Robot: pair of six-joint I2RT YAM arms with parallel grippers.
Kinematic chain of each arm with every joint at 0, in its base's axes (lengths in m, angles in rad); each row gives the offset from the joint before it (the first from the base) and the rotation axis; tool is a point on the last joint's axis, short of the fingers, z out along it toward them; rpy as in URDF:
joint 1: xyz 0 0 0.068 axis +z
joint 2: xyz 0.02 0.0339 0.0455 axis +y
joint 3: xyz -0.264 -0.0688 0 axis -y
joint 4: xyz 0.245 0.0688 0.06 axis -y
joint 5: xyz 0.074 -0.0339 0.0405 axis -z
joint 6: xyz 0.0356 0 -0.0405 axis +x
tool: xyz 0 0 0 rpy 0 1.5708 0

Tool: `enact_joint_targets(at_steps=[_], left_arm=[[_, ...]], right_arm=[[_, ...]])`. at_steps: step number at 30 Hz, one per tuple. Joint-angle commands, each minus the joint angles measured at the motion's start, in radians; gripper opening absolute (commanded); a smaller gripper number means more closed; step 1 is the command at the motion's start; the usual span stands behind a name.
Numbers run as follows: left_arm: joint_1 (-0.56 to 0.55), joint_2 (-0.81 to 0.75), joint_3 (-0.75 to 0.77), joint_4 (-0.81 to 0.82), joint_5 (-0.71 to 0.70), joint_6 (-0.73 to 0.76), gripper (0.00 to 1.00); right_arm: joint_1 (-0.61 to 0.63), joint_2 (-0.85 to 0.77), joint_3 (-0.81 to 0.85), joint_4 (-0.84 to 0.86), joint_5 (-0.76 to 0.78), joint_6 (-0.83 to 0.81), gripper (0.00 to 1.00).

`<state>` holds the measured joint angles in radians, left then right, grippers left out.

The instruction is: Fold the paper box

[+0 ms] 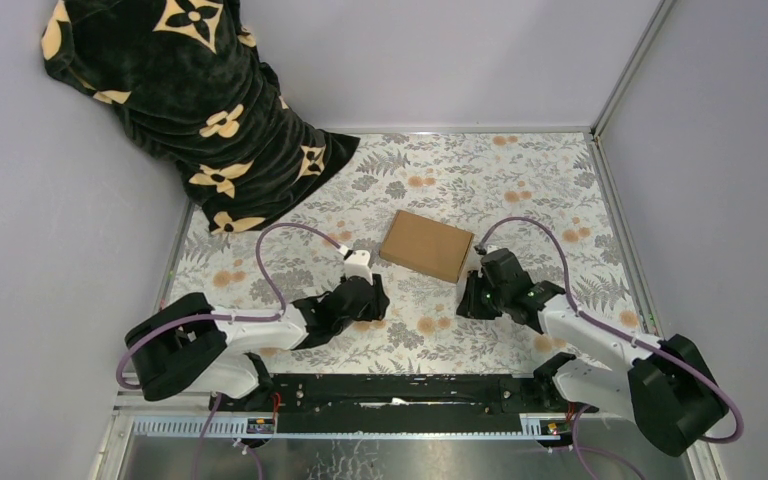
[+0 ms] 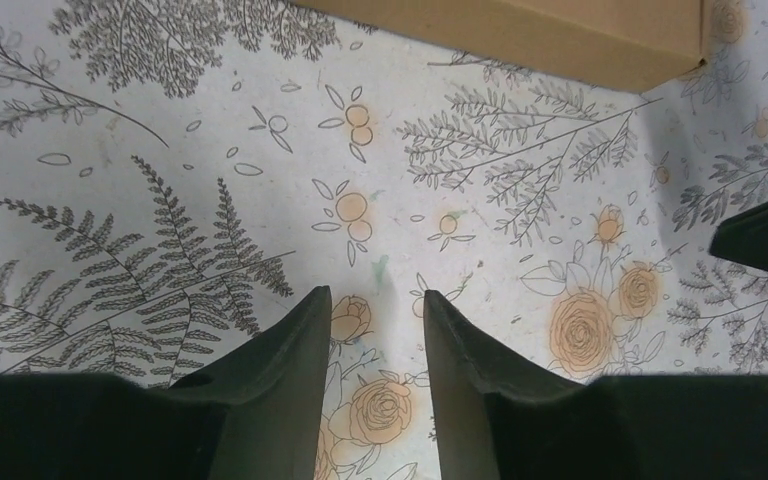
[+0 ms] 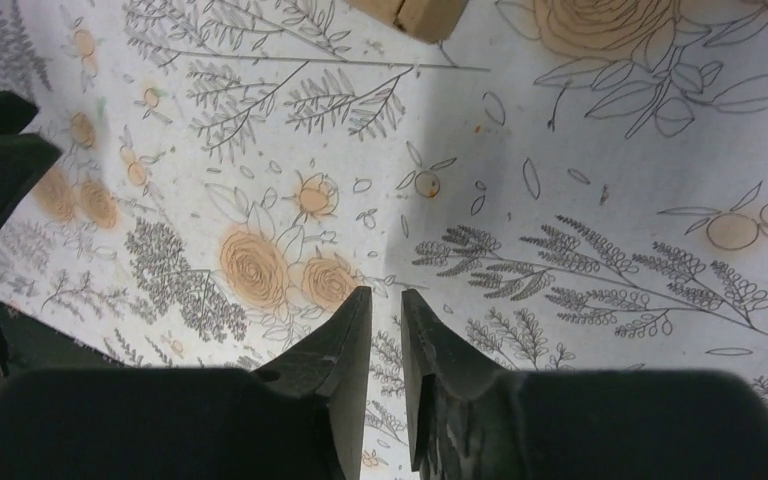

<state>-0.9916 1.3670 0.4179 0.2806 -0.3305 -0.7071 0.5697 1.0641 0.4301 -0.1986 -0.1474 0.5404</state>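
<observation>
Nearest, along the desk's near edge: black mounting rail (image 1: 390,392), matte and straight. Far left, heaped against the wall: plush dark blanket (image 1: 200,110) with cream flower motifs, soft and rumpled in its folds. Next, left hand (image 2: 375,292): smooth black wedge-shaped fingers, parted with a clear gap, gripping nothing, pointed down at the desk (image 1: 520,180) and its cloth printed with grey ferns and orange roses. Middle: paper box (image 1: 426,245), plain brown cardboard, low and rectangular, lying on the cloth slightly skewed, between the two hands and just beyond both, touched by neither. Right: right hand (image 3: 385,292), same black tapered fingers, nearly together with only a thin slit, holding nothing, just beside the box's near right corner.
</observation>
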Motion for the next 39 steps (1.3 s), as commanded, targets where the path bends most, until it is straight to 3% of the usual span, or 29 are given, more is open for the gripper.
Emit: enact_joint_targets(at_steps=[1,8,16,24,31,39], left_arm=[[-0.004,-0.044,0.055,-0.051,-0.058,0.028,0.47],[0.077,-0.106,0.061,-0.083,-0.011,0.046,0.61],[0.218,-0.235,0.061,-0.141,0.060,0.098,0.63],[0.278,-0.253,0.056,-0.143,0.097,0.116,0.63],[0.301,-0.255,0.056,-0.141,0.114,0.124,0.63],[0.312,-0.226,0.077,-0.138,0.117,0.133,0.63]], right_arm=[[0.005,0.084,0.085,0.014,0.063,-0.005,0.27],[0.005,0.246,0.170,0.090,0.100,-0.003,0.35],[0.003,0.396,0.311,0.065,0.282,-0.052,0.45],[-0.042,0.530,0.411,0.054,0.312,-0.115,0.46],[-0.155,0.528,0.427,0.045,0.291,-0.168,0.47],[-0.168,0.511,0.441,0.056,0.245,-0.200,0.49]])
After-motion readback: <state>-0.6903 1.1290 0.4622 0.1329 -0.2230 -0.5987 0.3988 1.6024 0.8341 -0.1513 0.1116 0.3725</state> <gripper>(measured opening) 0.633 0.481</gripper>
